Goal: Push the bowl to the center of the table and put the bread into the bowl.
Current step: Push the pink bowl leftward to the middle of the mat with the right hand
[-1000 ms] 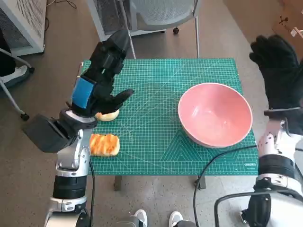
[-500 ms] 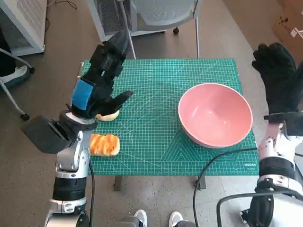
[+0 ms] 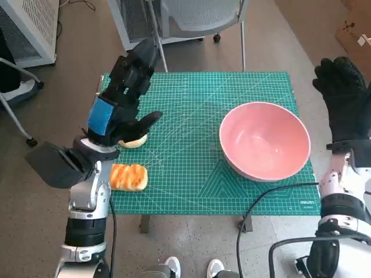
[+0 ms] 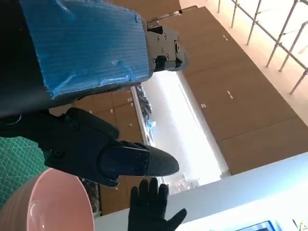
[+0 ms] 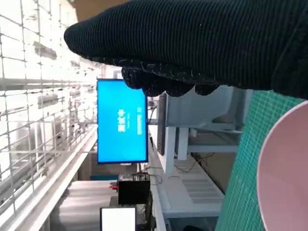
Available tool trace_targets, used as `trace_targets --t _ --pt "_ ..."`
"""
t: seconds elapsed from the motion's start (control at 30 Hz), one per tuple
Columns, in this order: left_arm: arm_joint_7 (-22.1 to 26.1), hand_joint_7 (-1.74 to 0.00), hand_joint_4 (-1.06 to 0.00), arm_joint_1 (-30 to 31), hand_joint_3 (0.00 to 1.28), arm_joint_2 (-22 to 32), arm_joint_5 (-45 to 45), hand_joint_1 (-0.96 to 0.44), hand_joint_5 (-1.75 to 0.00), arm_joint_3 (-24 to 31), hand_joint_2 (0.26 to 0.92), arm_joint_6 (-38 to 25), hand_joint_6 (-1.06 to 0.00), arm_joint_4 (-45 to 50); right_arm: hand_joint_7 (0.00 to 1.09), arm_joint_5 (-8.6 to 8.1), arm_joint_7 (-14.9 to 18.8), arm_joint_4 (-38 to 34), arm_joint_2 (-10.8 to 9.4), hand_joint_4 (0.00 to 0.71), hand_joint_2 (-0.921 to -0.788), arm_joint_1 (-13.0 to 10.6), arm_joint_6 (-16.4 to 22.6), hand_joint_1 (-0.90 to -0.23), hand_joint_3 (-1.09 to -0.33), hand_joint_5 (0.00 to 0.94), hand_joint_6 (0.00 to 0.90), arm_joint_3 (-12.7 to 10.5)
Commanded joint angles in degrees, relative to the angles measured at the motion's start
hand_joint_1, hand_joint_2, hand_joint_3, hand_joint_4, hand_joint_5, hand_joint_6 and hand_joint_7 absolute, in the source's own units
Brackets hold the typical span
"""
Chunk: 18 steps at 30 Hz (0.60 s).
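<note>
Bowl (image 3: 264, 141) sits on the desk's (image 3: 191, 110) right half, right hand (image 3: 343, 101) empty with fingers spread just outboard of its rim, nearer than the empty, spread left hand (image 3: 123, 95) over the bread (image 3: 128, 177), so push goes leftward.

bowl (image 3: 265, 141): smooth, glossy pink, like glazed ceramic or plastic
bread (image 3: 128, 176): shiny golden crust
mat (image 3: 191, 168): matt green, printed grid
my left hand (image 3: 123, 98): hard black plastic, blue tape wrinkled
my right hand (image 3: 344, 101): black knitted cloth, rough
</note>
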<state>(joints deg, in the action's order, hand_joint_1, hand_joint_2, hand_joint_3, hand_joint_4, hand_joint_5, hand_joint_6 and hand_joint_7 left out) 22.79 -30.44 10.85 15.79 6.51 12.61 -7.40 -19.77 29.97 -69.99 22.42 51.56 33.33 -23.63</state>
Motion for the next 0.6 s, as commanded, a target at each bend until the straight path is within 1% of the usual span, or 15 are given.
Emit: trace_targets --t 0.03,0.27,0.6 --pt "0.1 -0.36 -0.01 0.3 0.27 0.1 0.3 -0.46 0.0 0.2 0.909 -0.1 0.0 0.6 0.01 1.13 -1.2 -1.7 0.5 0.26 -0.921 -1.6 -1.5 -0.592 -0.802 0.0 0.394 -0.2" --pt "0.0 -0.35 -0.01 0.3 0.28 0.1 0.3 -0.46 0.0 0.2 0.907 -0.1 0.0 0.6 0.01 1.48 -2.2 -2.9 0.9 0.259 -0.921 -2.0 -2.7 -0.582 -0.806 0.002 0.41 -0.5" --pt "-0.1 -0.35 -0.01 0.7 0.28 0.2 0.3 -0.46 0.0 0.3 0.902 -0.2 0.0 1.0 0.01 2.62 -4.4 -4.5 1.1 0.262 -0.921 -2.9 -5.2 -0.579 -0.802 0.003 0.413 -1.2"
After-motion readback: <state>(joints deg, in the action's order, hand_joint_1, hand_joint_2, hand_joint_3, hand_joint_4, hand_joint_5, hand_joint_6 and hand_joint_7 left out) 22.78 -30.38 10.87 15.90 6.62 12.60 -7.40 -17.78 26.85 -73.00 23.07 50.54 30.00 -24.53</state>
